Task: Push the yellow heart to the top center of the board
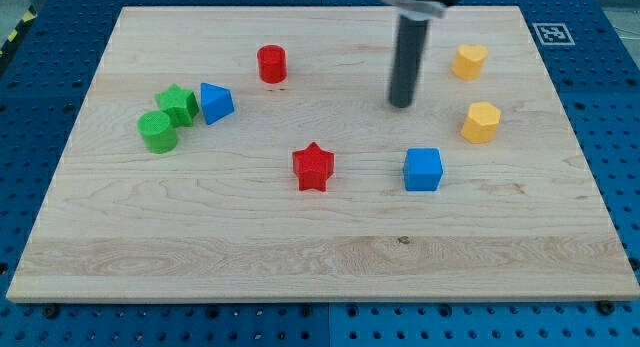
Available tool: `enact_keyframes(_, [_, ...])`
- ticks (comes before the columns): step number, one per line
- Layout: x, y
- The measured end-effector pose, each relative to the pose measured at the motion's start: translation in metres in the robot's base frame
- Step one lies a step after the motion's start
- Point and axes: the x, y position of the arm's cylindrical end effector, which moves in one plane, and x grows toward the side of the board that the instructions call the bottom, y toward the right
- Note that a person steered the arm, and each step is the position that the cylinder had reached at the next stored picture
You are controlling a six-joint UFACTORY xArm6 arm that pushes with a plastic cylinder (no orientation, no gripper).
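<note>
The yellow heart [469,61] lies near the view's top right of the wooden board [200,237]. My tip [402,103] rests on the board, to the left of and a little below the heart, with a clear gap between them. A yellow hexagon block [481,122] lies below the heart, to the right of my tip. The rod rises from the tip to the view's top edge.
A red cylinder [271,64] is at the top centre-left. A red star [314,167] and a blue cube [423,170] lie mid-board. A green star [178,104], a green cylinder [158,132] and a blue triangular block [215,102] cluster at the left.
</note>
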Motion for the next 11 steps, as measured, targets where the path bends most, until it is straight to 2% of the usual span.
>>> enact_keyframes(1, [0.000,0.057])
enact_keyframes(2, [-0.017,0.107])
enact_keyframes(3, [-0.055,0.104])
enact_keyframes(5, [-0.089,-0.005])
enact_keyframes(6, [-0.085,0.018])
enact_keyframes(7, [-0.058,0.036])
enact_keyframes(8, [-0.054,0.011])
enact_keyframes(10, [-0.078,-0.080])
enact_keyframes(11, [-0.058,-0.069])
